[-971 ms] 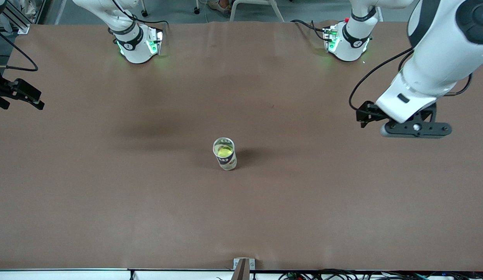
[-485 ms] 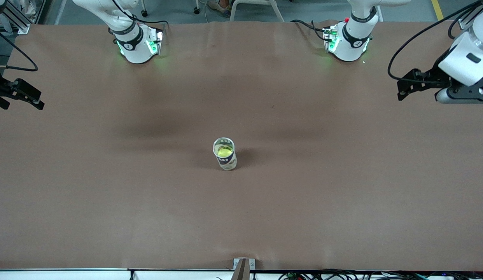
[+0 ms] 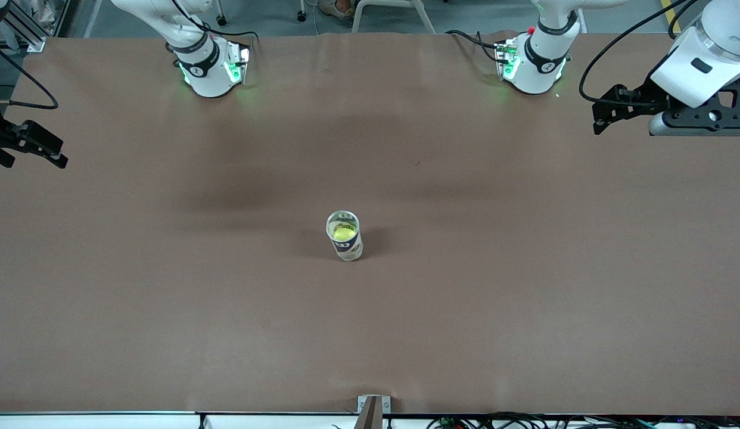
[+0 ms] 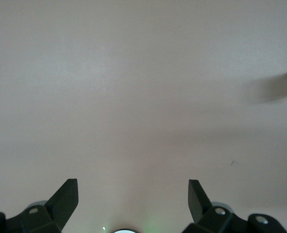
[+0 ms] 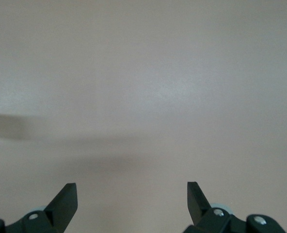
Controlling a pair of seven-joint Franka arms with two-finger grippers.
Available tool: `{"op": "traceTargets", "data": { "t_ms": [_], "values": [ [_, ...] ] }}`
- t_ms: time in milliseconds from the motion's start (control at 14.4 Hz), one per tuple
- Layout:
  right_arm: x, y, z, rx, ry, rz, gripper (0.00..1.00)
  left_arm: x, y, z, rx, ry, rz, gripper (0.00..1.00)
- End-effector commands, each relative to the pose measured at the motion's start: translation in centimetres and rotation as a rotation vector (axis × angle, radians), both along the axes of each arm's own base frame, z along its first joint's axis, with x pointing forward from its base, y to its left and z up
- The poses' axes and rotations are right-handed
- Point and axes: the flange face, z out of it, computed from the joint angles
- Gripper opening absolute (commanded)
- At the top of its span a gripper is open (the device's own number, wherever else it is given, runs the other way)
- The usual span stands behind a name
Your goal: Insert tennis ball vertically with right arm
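Can [image 3: 344, 236]: clear tube, upright mid-table, dark label, open top.
Ball [image 3: 343, 233]: yellow-green, inside can.
Left gripper [image 4: 133, 194]: empty, fingers wide; over table's edge at the left arm's end; since a second ago pulled away from can.
Right gripper [image 5: 132, 194]: empty, spread; unmoved.
Table [image 3: 525, 298]: bare brown all round can.

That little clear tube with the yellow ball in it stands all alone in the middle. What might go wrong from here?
1. The tall clear plastic tube stands upright and unsupported on the brown table; a passing arm might tip it.
2. The yellow tennis ball would likely roll out if it fell.
3. Both the left gripper and right gripper are open, empty and over bare table near its ends, so neither could steady the tube quickly.
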Motion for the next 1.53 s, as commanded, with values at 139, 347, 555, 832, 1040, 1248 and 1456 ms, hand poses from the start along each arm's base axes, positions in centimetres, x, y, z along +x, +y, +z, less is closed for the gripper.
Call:
{"op": "traceTargets", "data": {
  "t_ms": [139, 347, 555, 832, 1040, 1248, 1456],
  "values": [
    [0.0, 0.0, 0.5, -0.014, -0.010, 0.000, 1.00, -0.2, 1.1, 0.2, 0.000, -0.006, -0.003, 1.00],
    [0.0, 0.1, 0.5, -0.012, -0.009, 0.001, 1.00, 0.1, 3.4, 0.4, -0.001, -0.009, -0.023, 1.00],
    [0.0, 0.6, 0.5, -0.007, -0.003, 0.007, 1.00, 0.1, 3.6, 0.7, 0.002, -0.014, -0.002, 1.00],
    [0.0, 0.5, 0.5, -0.008, -0.003, 0.006, 1.00, 0.1, 4.2, 0.9, 0.011, -0.020, 0.009, 1.00],
    [0.0, 0.4, 0.7, -0.009, -0.010, 0.004, 1.00, 0.3, 3.9, 0.8, 0.013, -0.017, 0.002, 1.00],
    [0.0, 0.4, 0.8, -0.009, -0.010, 0.005, 1.00, 1.2, 4.1, 1.0, 0.015, -0.025, -0.002, 1.00],
    [0.0, 0.4, 0.8, -0.009, -0.012, 0.005, 1.00, 1.9, 4.2, 1.6, 0.012, -0.039, 0.000, 1.00]
  ]
}}
